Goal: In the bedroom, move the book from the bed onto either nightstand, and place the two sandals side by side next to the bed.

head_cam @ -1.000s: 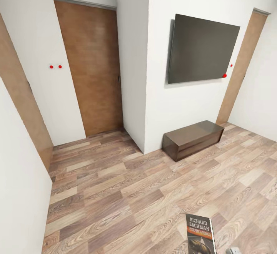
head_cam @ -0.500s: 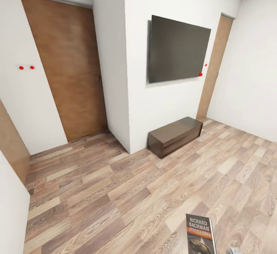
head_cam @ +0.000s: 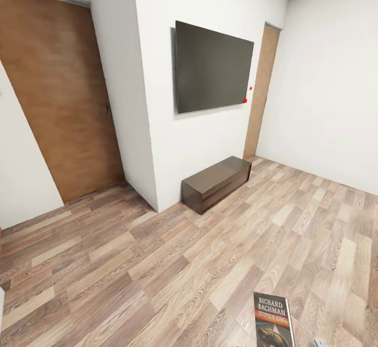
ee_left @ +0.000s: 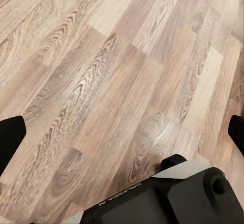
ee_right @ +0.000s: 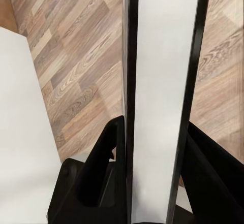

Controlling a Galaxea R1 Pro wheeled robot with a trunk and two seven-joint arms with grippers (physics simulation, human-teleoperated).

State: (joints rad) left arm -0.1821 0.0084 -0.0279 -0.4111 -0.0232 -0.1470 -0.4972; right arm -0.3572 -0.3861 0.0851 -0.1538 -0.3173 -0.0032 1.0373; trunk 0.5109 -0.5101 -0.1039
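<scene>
The book, black cover with white "RICHARD BACHMAN" lettering and an orange band, hangs above the plank floor at the lower right of the head view. In the right wrist view the book runs edge-on between the two black fingers, and my right gripper is shut on it. My left gripper is open, its dark fingertips wide apart over bare floor with nothing between them.
A low dark-brown cabinet stands against the white wall under a black wall TV. A brown door is at the left and a narrower door at the far right. Wood-plank floor spreads ahead.
The whole head view has swung: the doors, TV and cabinet slid leftward in the picture, so the camera turned right. The book keeps its place in the view.
</scene>
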